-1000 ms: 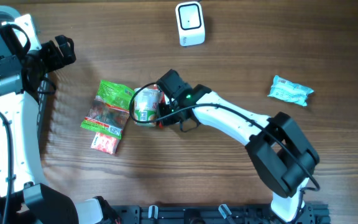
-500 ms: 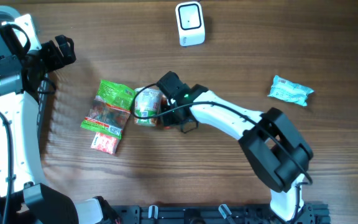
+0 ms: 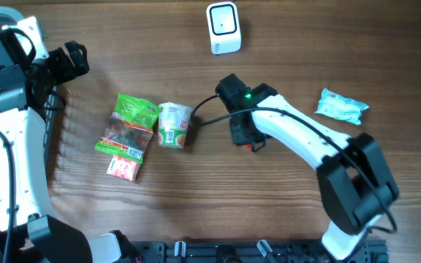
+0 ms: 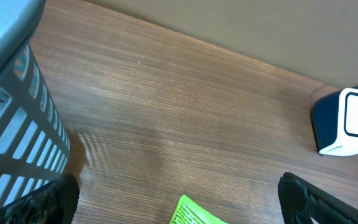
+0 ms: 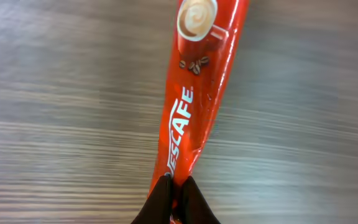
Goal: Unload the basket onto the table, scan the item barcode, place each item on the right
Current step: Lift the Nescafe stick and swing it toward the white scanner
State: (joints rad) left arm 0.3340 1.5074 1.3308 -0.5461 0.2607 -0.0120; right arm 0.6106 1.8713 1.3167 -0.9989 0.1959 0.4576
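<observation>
My right gripper (image 5: pixel 175 194) is pressed together on one end of a red Nescafé sachet (image 5: pixel 194 93). In the wrist view the sachet runs straight out from my fingertips, creased along its length, with a printed coffee cup at the far end. I cannot tell whether that far end touches the bench (image 3: pixel 305 44).

From overhead the sachet is almost wholly hidden under that gripper. Only a small red bit shows at its edge, probably one end of the sachet. The gripper sits near the middle of the bench, between the cup (image 3: pixel 172 124) on its left and a pale blue packet (image 3: pixel 340 107) further off on its right. The white scanner (image 3: pixel 223 28) stands well apart from it, toward the far edge.

The cup lies on its side, just beside a green packet (image 3: pixel 131 124). A small red-and-white packet (image 3: pixel 123 168) lies at the green packet's near end.

My left gripper (image 3: pixel 71 60) is spread wide and holds nothing. It hangs at the far left of the bench beside the basket (image 4: pixel 17 124). Its wrist view shows both fingertips in the bottom corners, bare wood ahead and the scanner off to the right.
</observation>
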